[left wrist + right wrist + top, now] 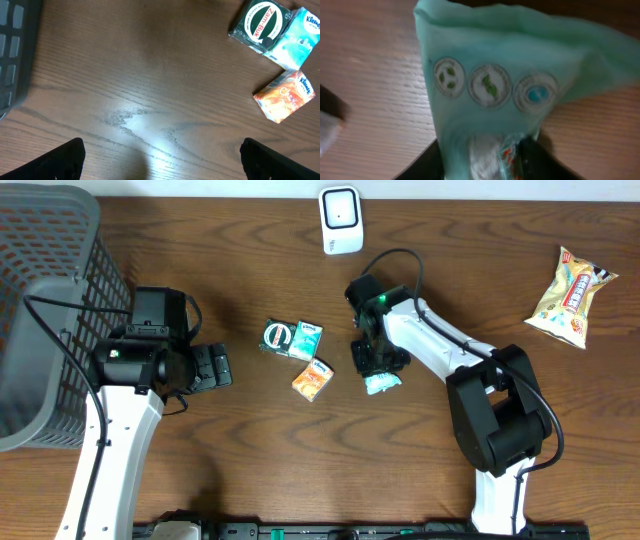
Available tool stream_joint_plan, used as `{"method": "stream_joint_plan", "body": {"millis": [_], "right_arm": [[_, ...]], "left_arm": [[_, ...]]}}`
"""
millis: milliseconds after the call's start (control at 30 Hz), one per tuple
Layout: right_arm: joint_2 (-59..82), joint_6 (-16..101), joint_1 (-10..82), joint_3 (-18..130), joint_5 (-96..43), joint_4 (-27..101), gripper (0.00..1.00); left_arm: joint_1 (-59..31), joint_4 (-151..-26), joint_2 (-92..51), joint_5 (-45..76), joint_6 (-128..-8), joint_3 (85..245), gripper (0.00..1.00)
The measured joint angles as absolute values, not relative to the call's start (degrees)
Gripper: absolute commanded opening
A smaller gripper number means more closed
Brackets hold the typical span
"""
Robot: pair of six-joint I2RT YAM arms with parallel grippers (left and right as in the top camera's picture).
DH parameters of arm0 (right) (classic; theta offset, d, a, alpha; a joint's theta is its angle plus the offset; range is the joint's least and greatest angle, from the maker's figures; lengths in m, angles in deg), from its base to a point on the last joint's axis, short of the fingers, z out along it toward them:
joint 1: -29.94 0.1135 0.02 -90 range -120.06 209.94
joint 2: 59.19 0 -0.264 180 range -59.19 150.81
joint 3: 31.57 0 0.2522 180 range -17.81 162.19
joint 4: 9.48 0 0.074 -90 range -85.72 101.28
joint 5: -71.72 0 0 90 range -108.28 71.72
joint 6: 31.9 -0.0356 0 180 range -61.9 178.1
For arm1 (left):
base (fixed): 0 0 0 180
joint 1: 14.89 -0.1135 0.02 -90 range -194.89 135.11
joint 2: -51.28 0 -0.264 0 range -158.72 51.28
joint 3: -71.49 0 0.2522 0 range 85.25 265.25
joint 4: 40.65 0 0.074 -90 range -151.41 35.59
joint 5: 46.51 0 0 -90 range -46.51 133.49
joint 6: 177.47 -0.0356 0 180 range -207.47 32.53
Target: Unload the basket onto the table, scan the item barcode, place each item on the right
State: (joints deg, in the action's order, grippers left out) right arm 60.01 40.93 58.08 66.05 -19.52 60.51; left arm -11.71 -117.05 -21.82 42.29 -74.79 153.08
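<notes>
A mint-green packet with three round emblems fills the right wrist view, pinched at its lower end between the dark fingers of my right gripper. From overhead, that gripper sits at mid-table over the packet. A white scanner stands at the table's back edge. My left gripper hovers wide open over bare wood, with its fingertips far apart and nothing between them. No barcode is visible.
A green Zam-Buk box, a blue tissue pack and an orange tissue pack lie between the arms. A grey mesh basket stands at far left. A yellow snack bag lies at far right.
</notes>
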Motion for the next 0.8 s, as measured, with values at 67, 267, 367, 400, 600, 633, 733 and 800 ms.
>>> {"method": "stream_joint_plan", "body": {"millis": [67,267,367,400,600,633,733,800], "right_arm": [[60.0,40.5,58.1,66.0,-19.3,60.6,0.13],[59.9,40.3,58.1,66.6,-19.1,62.3,0.01],[59.9,40.3,58.0,68.1,-19.1,65.5,0.01],[59.9,40.3,58.0,69.2,-19.1,66.4,0.01],[59.9,40.3,57.9,78.4,-18.9,70.1,0.01],[59.9,40.3,57.9,79.6,-18.9,70.1,0.01],[59.9,41.0,57.9,81.9,-18.9,68.8,0.01],[59.9,42.0,57.9,82.5,-18.9,66.8,0.01]], "left_arm": [[-11.7,-117.0,-21.8,42.3,-74.8,153.1,0.98],[-11.7,-117.0,-21.8,42.3,-74.8,153.1,0.97],[-11.7,-117.1,-21.8,42.3,-74.8,153.1,0.98],[-11.7,-117.0,-21.8,42.3,-74.8,153.1,0.98],[-11.7,-117.0,-21.8,42.3,-74.8,153.1,0.98],[-11.7,-117.1,-21.8,42.3,-74.8,153.1,0.98],[-11.7,-117.0,-21.8,42.3,-74.8,153.1,0.98],[-11.7,-117.0,-21.8,42.3,-74.8,153.1,0.98]]}}
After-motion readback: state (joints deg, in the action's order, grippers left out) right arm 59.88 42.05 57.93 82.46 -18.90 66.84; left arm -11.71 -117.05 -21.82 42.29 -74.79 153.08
